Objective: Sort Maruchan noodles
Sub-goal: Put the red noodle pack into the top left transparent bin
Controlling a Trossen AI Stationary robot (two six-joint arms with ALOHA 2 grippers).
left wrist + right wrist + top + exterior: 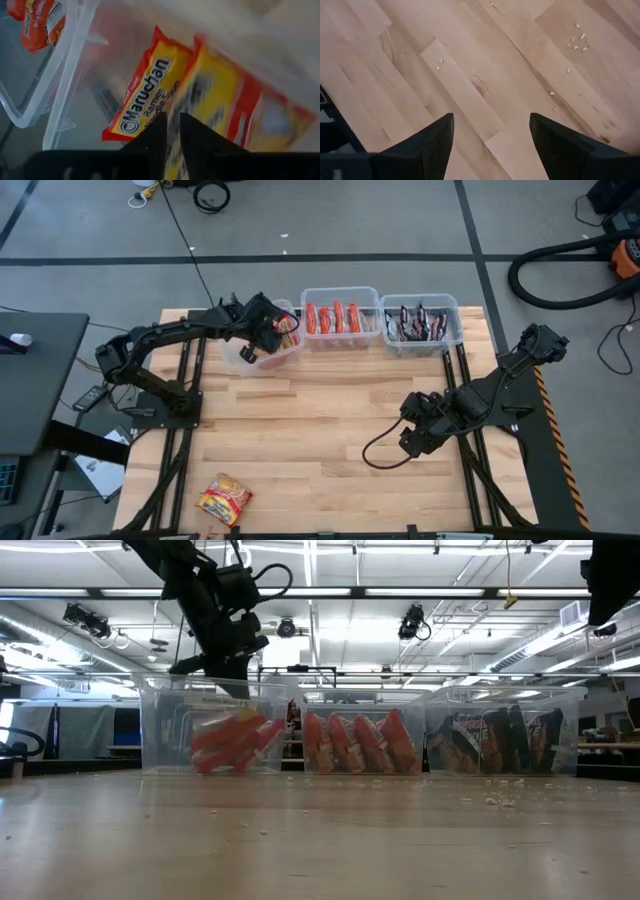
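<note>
My left gripper (268, 338) (173, 125) reaches down into the clear left bin (235, 360) at the table's far edge. Only a narrow slit shows between its fingertips. Just beyond the tips a blurred orange-yellow noodle packet (225, 100) slants in the bin, beside another that reads Maruchan (150, 92). The low view shows these packets (235, 740) leaning in a loose pile on the bin's floor. One more orange-yellow packet (225, 498) lies flat near the table's near left corner. My right gripper (412, 442) (491, 122) hovers open over bare wood at the right. My left gripper comes at the blurred packet's near end (175, 150) from above, slanting down into the bin. That end shows through the slit between the fingers. Whether the fingers still touch it, I cannot tell.
The middle bin (340, 292) holds red packets (360, 745) standing in a row. The right bin (452, 330) holds dark packets (500, 740). Crumbs lie scattered on the wood (577, 42). Bare tabletop (320, 430) stretches between the bins and the near edge.
</note>
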